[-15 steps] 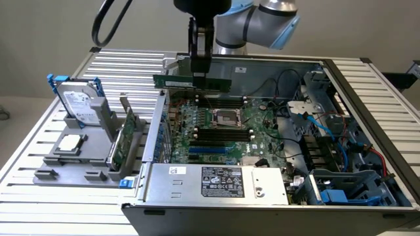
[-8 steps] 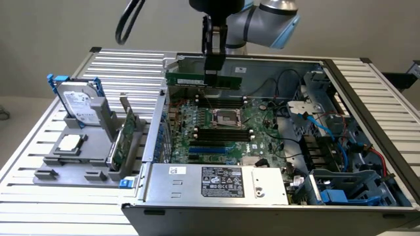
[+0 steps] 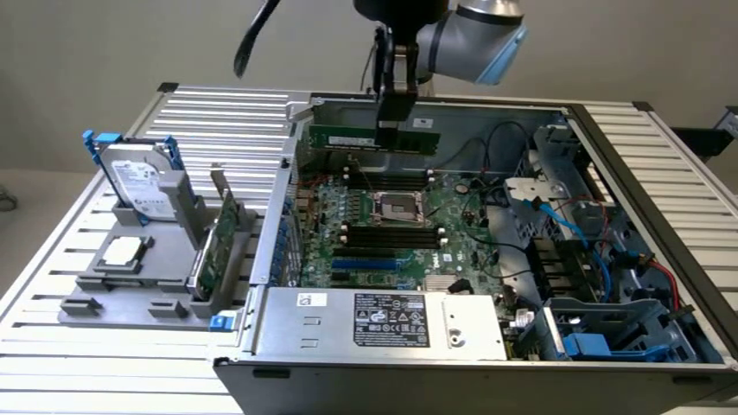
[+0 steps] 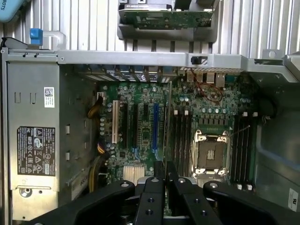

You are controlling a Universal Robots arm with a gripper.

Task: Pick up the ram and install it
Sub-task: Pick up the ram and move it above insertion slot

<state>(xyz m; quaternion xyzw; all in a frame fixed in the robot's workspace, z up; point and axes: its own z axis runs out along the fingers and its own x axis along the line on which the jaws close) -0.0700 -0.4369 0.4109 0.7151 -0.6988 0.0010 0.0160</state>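
- I see the gripper (image 3: 392, 128) in the upper middle of the exterior view, hanging from the arm over the far wall of the open computer case (image 3: 346, 367).
- Its fingers are clamped on the ram (image 3: 346, 138), which lies level and lengthwise in the air, reaching out past the fingers toward both the exterior view's left and right.
- The ram hangs clear of the motherboard, above the CPU socket (image 3: 398, 206) and the black memory slots (image 3: 392, 233) just in front of it. It is not seated in any slot.
- In the wrist view the gripper (image 4: 164, 171) has its two dark fingers pressed together, and the ram (image 4: 166, 126) runs out from them edge-on as a thin strip over the board, beside the CPU socket (image 4: 210, 150).
- At the exterior view's left, a hard drive (image 3: 138, 177) and a green expansion card (image 3: 219, 238) stand upright in a grey holder on the slatted table (image 3: 69, 372), well apart from the gripper.
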